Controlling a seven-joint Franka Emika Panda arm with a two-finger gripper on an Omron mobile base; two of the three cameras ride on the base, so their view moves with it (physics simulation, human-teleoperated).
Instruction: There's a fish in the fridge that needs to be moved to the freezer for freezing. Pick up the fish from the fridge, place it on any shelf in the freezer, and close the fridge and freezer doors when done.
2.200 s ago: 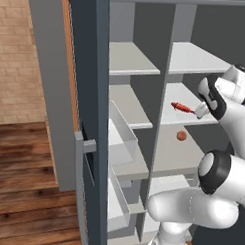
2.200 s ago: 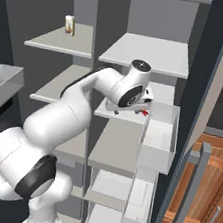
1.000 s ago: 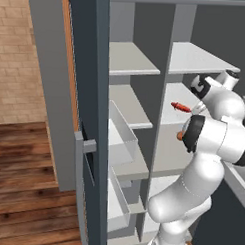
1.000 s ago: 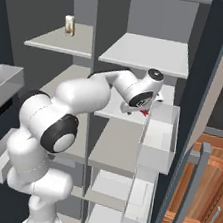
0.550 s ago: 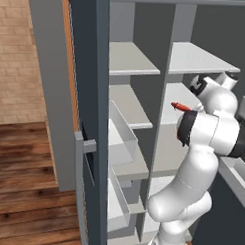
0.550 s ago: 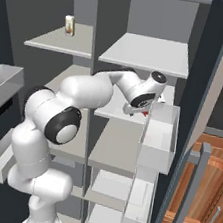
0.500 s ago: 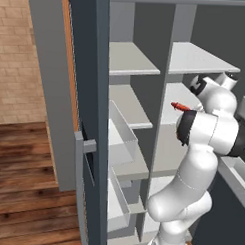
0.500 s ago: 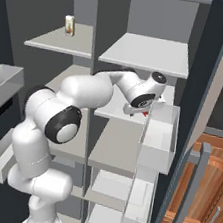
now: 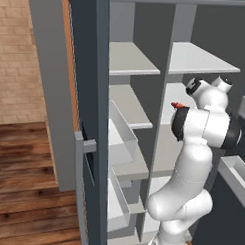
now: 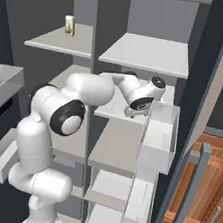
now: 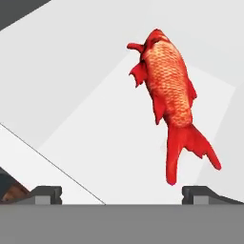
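Note:
A red-orange fish [image 11: 171,100] lies on a light-grey shelf [image 11: 86,128] of the fridge [image 10: 142,52], the right-hand compartment. Its tail reaches down toward my right fingertip [image 11: 205,192]. My gripper [image 11: 125,193] is open just short of the fish, with nothing between its fingers. In the right base view my gripper [image 10: 136,112] sits over the middle fridge shelf. A bit of the fish [image 9: 176,105] shows past my arm in the left base view. The freezer [image 10: 58,42] is the left-hand compartment. Both doors stand open.
The open freezer door [image 9: 89,118] is at the left and the open fridge door [image 10: 206,97] at the right, each with clear bins [image 10: 158,135] on its inner side. A small jar [image 10: 69,25] stands on the top freezer shelf. Wooden cabinets [image 10: 210,209] lie right of the fridge door.
My arm has swung its elbow across and the hand has settled a little closer over the fish. The gripper has stayed open and the fish has not moved.

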